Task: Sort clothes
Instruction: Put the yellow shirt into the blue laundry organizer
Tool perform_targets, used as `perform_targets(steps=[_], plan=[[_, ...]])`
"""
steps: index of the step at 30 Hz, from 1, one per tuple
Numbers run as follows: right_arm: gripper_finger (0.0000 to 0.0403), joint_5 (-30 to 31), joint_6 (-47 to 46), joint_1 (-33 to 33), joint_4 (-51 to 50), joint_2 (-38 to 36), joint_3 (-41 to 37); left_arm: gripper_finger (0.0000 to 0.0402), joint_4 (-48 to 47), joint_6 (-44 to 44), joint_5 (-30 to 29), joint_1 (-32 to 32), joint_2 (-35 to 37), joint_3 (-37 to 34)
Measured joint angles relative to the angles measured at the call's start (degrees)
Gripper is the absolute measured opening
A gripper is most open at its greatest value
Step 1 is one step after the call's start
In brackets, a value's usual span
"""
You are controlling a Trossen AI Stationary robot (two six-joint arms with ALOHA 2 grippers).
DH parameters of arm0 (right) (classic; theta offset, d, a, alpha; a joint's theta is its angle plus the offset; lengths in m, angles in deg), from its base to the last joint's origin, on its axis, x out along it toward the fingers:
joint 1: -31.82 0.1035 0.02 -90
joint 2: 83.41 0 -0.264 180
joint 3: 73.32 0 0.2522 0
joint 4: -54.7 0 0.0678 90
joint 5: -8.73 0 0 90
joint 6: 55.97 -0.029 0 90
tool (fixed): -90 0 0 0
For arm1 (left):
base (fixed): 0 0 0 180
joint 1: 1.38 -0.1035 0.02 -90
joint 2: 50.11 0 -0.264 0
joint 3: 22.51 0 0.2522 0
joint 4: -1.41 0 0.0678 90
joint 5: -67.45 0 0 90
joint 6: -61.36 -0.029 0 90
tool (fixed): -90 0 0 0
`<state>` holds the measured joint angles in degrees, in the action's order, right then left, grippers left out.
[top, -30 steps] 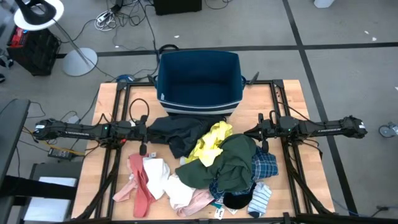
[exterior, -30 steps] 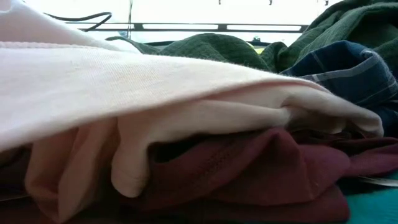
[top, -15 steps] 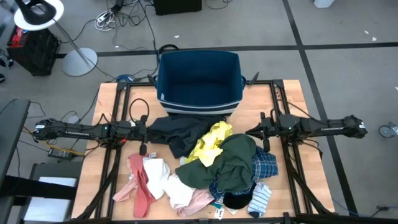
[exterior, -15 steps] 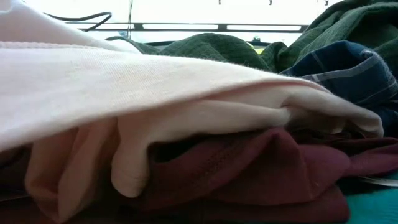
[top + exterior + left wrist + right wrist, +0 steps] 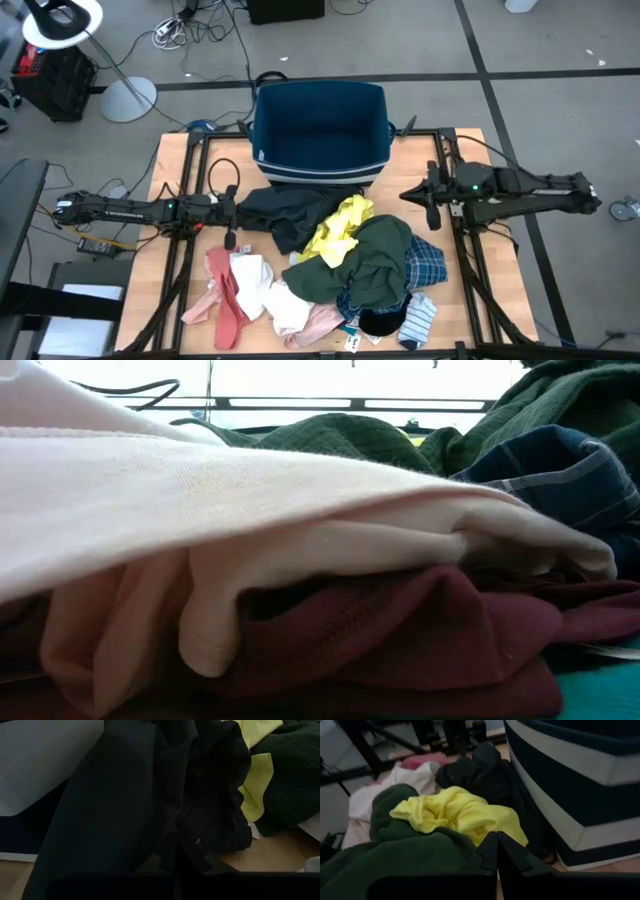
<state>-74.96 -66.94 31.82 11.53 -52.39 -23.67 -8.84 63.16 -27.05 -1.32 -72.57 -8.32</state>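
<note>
Clothes (image 5: pixel 335 270), a mixed heap, cover the table (image 5: pixel 470 310) from centre toward six o'clock: dark green (image 5: pixel 375 262), yellow (image 5: pixel 340 228), a black garment (image 5: pixel 285 210) nearer the bin, pink and white pieces at seven o'clock. Right gripper (image 5: pixel 432 196), at three o'clock of the heap, has drawn back from the green garment over the last second and its fingers (image 5: pixel 496 851) have pressed together on nothing; the wrist view shows them meeting above yellow (image 5: pixel 455 812) and green cloth (image 5: pixel 400 855). This looks like a missed or abandoned pick, so no item appears sorted yet. Left gripper (image 5: pixel 232 208), at nine o'clock, sits nearly shut at the black garment's (image 5: pixel 150 800) edge; a grip on it cannot be confirmed. Navy bin (image 5: pixel 320 130) stands empty at twelve o'clock. Overlapping garments are the likely obstacle: lifting one may drag its neighbours.
</note>
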Motion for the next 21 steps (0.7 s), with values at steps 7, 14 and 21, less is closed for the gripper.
perform_targets(steps=[7,14,21], plan=[[0.0002,1.06,1.92,-0.01,-5.65,15.63,10.52,0.0011,-0.02,0.00,0.00,0.00,-0.02,-0.02],[0.0021,1.10,6.52,-0.01,-5.50,27.18,19.59,0.0011,0.00,-0.01,-0.01,0.00,-0.01,-0.01],[0.0082,1.11,6.11,-0.01,-9.92,36.66,28.04,0.0011,0.00,-0.01,-0.01,0.00,0.00,0.00]])
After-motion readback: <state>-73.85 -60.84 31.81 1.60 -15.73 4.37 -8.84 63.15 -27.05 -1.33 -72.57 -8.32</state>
